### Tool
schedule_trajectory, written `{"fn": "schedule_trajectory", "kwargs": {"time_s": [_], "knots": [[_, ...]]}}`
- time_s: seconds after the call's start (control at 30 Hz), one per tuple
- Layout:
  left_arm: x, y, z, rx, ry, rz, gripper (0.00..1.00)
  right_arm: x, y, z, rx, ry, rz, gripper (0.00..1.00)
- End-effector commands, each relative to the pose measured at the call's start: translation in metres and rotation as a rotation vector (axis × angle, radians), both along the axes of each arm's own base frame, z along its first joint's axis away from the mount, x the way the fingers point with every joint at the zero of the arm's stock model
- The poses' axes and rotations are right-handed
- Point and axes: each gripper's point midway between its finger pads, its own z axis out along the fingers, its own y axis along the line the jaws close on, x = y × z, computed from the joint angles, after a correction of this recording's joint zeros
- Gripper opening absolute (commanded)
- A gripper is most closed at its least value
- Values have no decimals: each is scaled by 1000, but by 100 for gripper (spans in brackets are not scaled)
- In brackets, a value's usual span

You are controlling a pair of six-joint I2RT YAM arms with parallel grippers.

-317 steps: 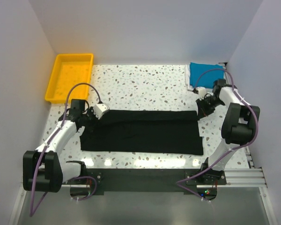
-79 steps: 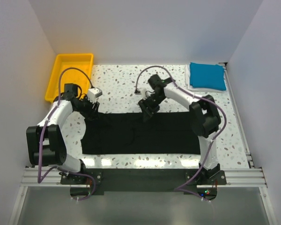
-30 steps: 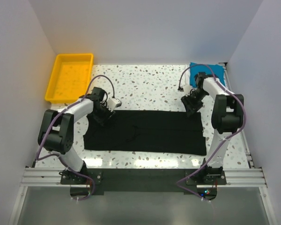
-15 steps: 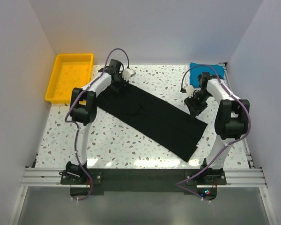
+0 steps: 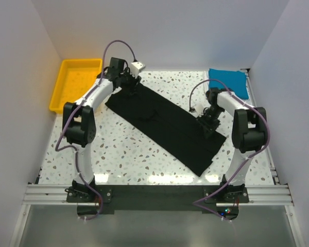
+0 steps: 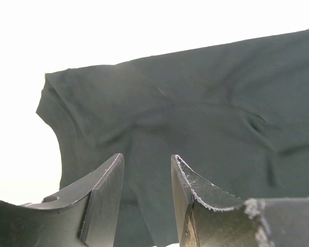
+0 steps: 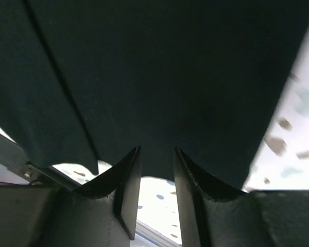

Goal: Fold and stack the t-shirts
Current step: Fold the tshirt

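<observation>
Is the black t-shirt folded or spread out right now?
Partly folded: the black t-shirt lies as a long narrow diagonal band, and the right wrist view shows an overlapping layer edge.

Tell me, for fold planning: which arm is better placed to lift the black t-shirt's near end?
Right, probably: the right end effector is on the folded black t-shirt nearer that end; the left end effector is at the far end.

Black shirt (image 7: 144, 67) cropped (right wrist view)
</observation>
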Motion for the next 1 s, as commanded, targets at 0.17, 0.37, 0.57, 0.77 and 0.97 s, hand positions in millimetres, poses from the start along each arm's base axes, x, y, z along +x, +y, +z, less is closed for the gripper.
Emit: {"fn": "schedule_trajectory", "kwargs": {"time_s": [0.17, 0.37, 0.57, 0.77, 0.97], "knots": [[-66, 13, -22, -26, 144, 26, 46, -13, 5, -37, -120, 38, 132, 30], [-83, 42, -75, 75, 298, 143, 42, -60, 23, -47, -150, 112, 278, 26], [-89, 48, -114, 101, 390, 169, 42, -101, 66, -25, -42, 196, 356, 29], [-63, 38, -144, 117, 405, 131, 40, -99, 85, 22, 80, 172, 362, 38], [2, 3, -140, 99, 298, 46, 40, -68, 61, 24, -49, 27, 365, 39]]}}
